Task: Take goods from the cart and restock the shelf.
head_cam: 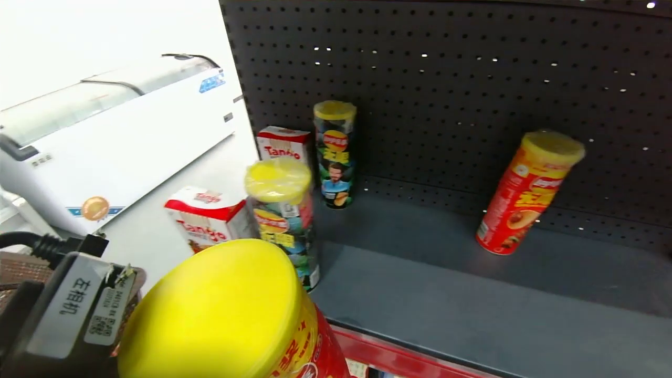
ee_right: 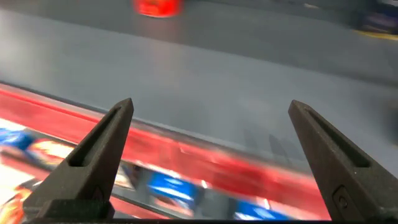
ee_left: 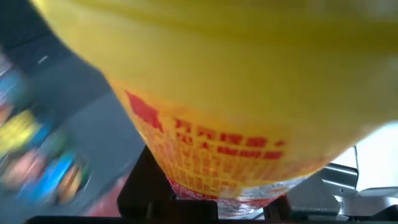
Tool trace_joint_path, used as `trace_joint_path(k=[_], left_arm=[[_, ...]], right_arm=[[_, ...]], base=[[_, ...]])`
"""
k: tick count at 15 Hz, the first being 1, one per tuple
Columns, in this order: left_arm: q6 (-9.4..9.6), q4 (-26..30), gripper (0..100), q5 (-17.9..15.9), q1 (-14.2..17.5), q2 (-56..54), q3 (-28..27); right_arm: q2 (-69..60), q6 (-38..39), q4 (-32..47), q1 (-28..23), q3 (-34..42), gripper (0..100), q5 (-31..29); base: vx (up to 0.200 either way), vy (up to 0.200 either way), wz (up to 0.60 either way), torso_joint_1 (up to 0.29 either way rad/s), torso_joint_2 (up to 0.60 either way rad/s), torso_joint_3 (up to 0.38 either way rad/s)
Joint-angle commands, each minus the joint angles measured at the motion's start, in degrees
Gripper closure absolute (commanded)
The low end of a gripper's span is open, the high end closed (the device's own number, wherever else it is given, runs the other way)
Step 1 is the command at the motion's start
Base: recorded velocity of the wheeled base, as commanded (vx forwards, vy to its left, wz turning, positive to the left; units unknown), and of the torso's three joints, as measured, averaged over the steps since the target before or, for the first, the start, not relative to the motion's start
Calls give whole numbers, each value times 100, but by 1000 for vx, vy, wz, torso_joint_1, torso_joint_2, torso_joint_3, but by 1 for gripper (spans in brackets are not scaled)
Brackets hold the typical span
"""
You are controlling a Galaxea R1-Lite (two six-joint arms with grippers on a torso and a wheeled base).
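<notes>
Red can (head_cam: 226, 315) with the yellow lid sits clamped in your left gripper (ee_left: 217, 208), just off the shelf's (head_cam: 472, 294) front left corner; the can hides most of the fingers. Your right gripper (ee_right: 211, 143) hangs spread wide and empty above the red front edge (head_cam: 399, 357). Another red can (head_cam: 527, 191) stands by the pegboard back (head_cam: 472, 79), and a white freezer (head_cam: 115, 136) sits beyond the shelf's left end
</notes>
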Motion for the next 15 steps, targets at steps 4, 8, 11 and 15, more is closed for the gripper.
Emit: trace_joint_path(k=[4,8,11,15], left_arm=[[-1,-29,100,3,9,-76,217],[-10,-20,100,12,44,-138,226],[-10,-29,100,12,44,-173,235],[-1,6,100,3,36,-340,288]], right_arm=[[0,-1,-1,-2,0,0,2],[0,-1,-1,-2,0,0,11],[0,-1,-1,-2,0,0,11],[9,-10,-1,-2,0,0,28]], base=[[0,0,-600,5,4,1],[0,0,0,0,0,0],[0,0,0,0,0,0],[0,0,0,0,0,0]])
